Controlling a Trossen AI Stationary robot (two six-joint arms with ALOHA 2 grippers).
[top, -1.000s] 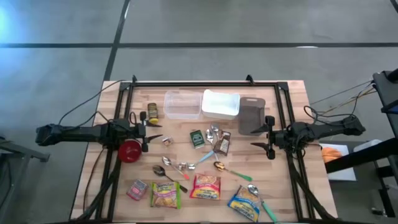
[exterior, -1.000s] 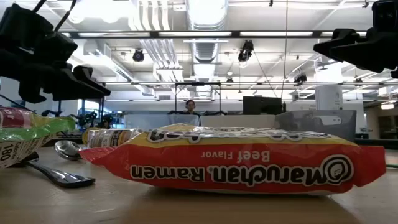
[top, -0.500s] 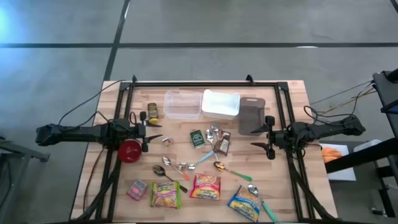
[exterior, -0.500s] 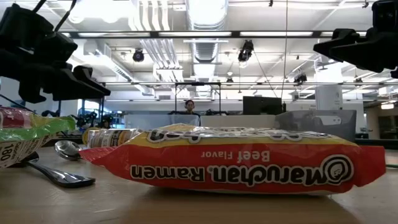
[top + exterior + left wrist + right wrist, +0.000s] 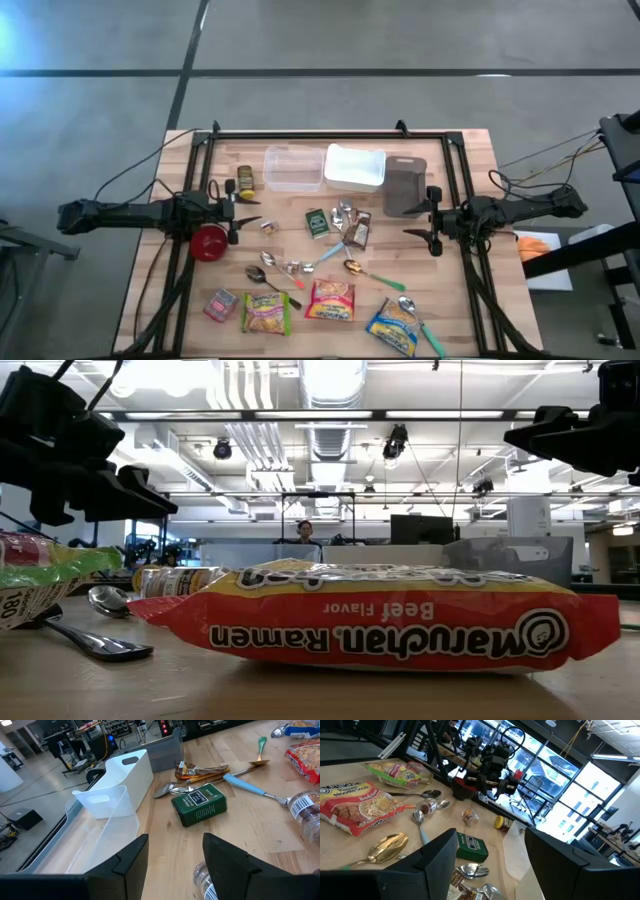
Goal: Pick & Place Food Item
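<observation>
Several food packs lie flat near the table's front edge: a red ramen pack, a yellow-green pack, a blue-yellow pack and a small pink pack. A green box lies at the middle. My left gripper hovers open at the left, above the table, pointing toward the middle. My right gripper hovers open at the right, facing it. Neither has anything between its fingers.
At the far side stand a clear bin, a white bin and a grey bin. A spice jar, small jars and several spoons lie around the middle, and a red bowl is at the left beside my left arm.
</observation>
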